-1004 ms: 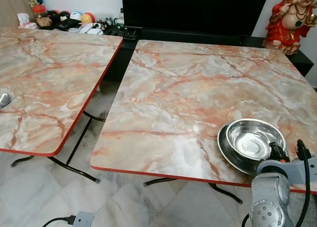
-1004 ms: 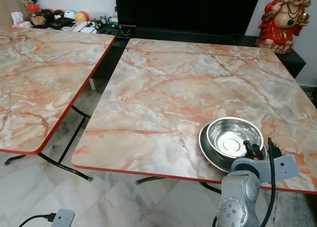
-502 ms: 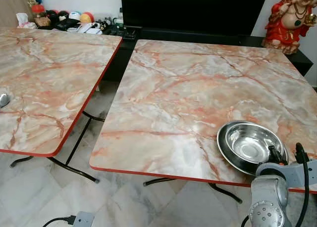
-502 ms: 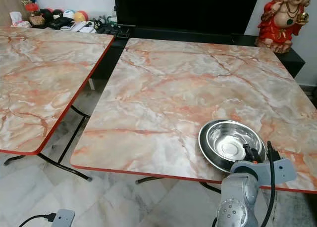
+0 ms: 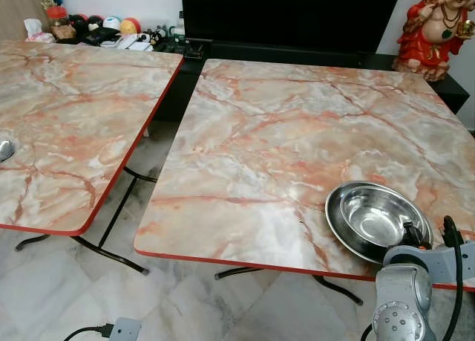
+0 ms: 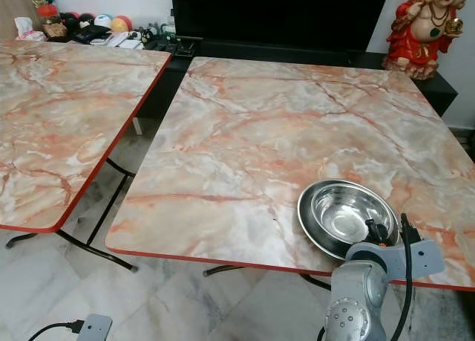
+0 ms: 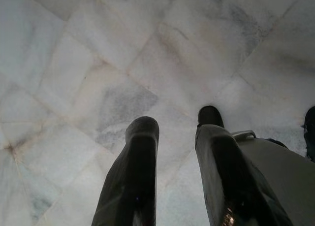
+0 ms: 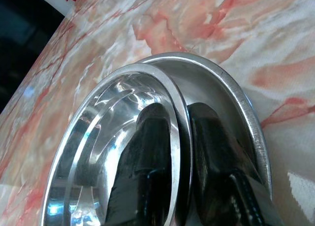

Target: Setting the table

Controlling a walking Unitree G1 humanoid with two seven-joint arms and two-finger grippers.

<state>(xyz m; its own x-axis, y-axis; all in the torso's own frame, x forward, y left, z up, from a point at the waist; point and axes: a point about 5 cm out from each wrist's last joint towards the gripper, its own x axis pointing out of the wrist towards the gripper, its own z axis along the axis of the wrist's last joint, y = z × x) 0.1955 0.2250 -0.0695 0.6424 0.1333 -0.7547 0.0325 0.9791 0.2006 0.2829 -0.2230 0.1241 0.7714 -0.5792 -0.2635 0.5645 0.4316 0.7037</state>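
A shiny steel bowl (image 5: 377,221) sits nested in a wider steel plate (image 5: 333,223) near the front right corner of the marble table (image 5: 282,133). My right gripper (image 8: 179,113) is shut on the bowl's near rim (image 8: 170,88), with one finger inside the bowl and the other between the bowl and the plate (image 8: 236,103). In the left eye view the silver right arm (image 5: 404,296) rises from below the table edge to the bowl. My left gripper (image 7: 174,122) hangs idle over the pale tiled floor, with its fingers apart.
A second marble table (image 5: 67,96) stands to the left, with a floor gap (image 5: 141,177) and folding legs between the two. A small metal object (image 5: 6,149) lies at its left edge. A red statue (image 5: 434,29) and a black cabinet (image 5: 297,21) stand behind. A plug (image 5: 122,328) sits in my left gripper's grey mount, above the floor.
The bowl, held a little above the plate a second ago, has come down and now rests nested in it. The right gripper lowered with it.
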